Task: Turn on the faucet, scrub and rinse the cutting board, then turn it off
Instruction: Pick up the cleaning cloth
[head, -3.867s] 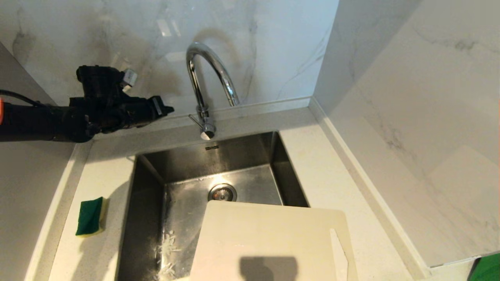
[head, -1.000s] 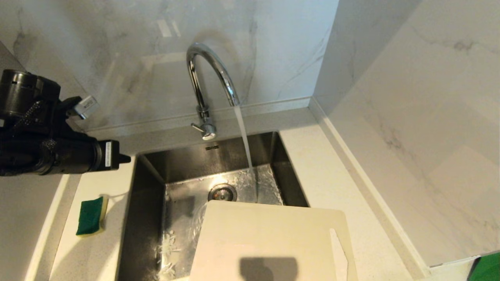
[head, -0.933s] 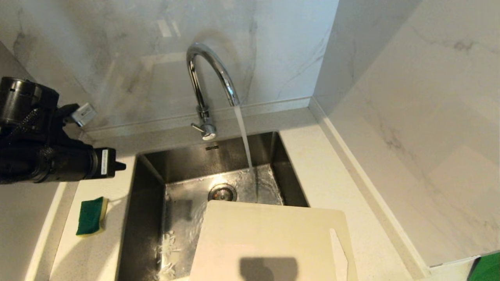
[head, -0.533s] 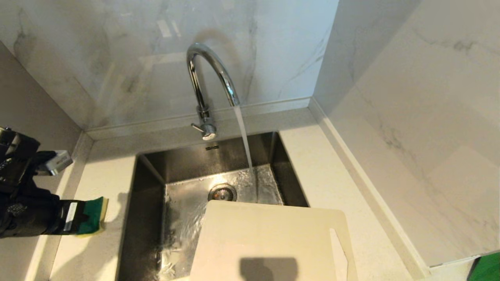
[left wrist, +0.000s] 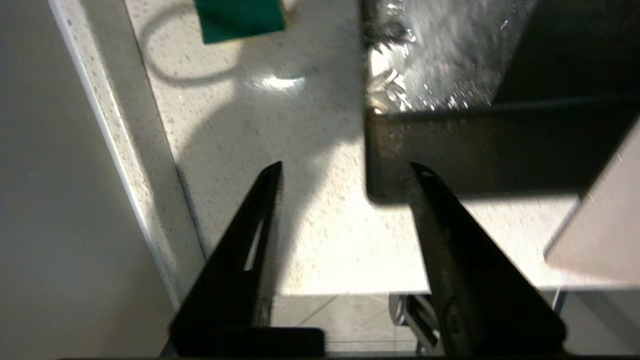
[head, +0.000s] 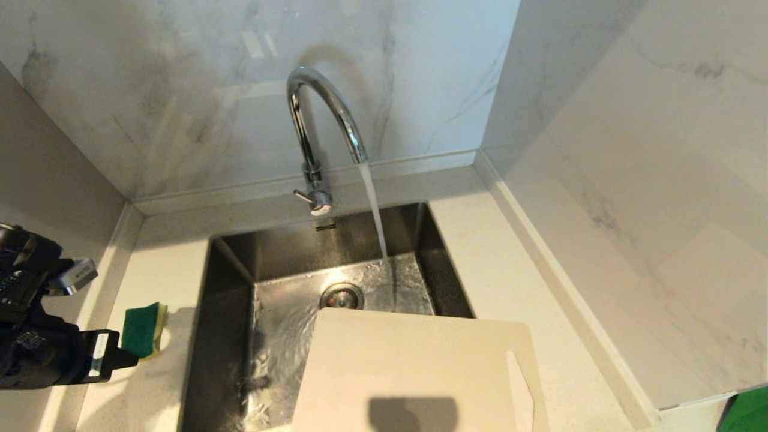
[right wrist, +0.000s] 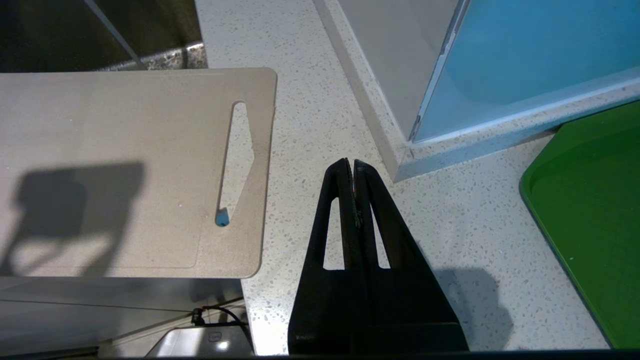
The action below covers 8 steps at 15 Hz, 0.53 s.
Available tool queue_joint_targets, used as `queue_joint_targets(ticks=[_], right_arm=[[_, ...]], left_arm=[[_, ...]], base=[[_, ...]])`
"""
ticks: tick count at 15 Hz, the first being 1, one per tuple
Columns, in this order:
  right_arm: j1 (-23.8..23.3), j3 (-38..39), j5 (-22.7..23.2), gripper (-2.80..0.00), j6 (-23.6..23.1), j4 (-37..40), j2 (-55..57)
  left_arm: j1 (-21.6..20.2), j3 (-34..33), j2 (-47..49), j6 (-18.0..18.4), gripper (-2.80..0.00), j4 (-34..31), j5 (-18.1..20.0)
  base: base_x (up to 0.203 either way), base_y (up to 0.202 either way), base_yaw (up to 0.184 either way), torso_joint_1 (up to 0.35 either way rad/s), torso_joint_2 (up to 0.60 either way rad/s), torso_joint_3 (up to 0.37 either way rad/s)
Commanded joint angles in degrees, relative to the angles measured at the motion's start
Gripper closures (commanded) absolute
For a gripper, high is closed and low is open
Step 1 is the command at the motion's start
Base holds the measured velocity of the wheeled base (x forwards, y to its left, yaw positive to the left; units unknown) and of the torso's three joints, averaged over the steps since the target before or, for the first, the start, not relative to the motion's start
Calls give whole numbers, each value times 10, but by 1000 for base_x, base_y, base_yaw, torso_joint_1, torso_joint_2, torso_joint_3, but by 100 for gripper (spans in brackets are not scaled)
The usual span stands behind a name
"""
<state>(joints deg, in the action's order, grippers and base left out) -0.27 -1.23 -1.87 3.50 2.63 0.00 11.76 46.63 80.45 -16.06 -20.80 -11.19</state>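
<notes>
The tall chrome gooseneck faucet stands behind the stainless-steel sink basin, at the middle of its back rim, with its thin side lever jutting toward the basin's left. A clear stream of water falls from the spout to the basin floor, right of the round drain, and spreads across the wet steel.

The large flat cream-white plastic cutting board lies across the basin's near right corner, partly over the basin and partly on the speckled white counter to the basin's right; its long narrow handle slot sits along the short edge farthest from the basin.

The small green-and-yellow sponge rests on the counter strip left of the basin. The black left gripper hovers over that strip, near the basin's near left corner, its two fingers spread apart with nothing between them and the sponge ahead of their tips, not touched.

The black right gripper is parked above the counter right of the basin, beyond the board's slotted edge, fingers pressed together and empty, with a green tray farther out.
</notes>
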Motion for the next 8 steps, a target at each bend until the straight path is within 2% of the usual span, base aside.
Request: queue_joint_targets(ticks=[1, 4, 5, 7, 8], right_arm=[[0, 0, 0, 0, 0, 0, 0], [0, 0, 0, 0, 0, 0, 0], [0, 0, 0, 0, 0, 0, 0], [0, 0, 0, 0, 0, 0, 0], [0, 0, 0, 0, 0, 0, 0]], left_arm=[[-49, -3, 89, -6, -280, 51, -1], [-121, -10, 182, -9, -280, 138, 7], [-140, -13, 201, -9, -280, 164, 27], [-152, -13, 206, -11, -280, 178, 101], [-155, -8, 204, -11, -280, 178, 111]], base=[[0, 0, 0, 0, 0, 0], [0, 0, 0, 0, 0, 0], [0, 0, 0, 0, 0, 0], [0, 0, 0, 0, 0, 0], [0, 0, 0, 0, 0, 0]])
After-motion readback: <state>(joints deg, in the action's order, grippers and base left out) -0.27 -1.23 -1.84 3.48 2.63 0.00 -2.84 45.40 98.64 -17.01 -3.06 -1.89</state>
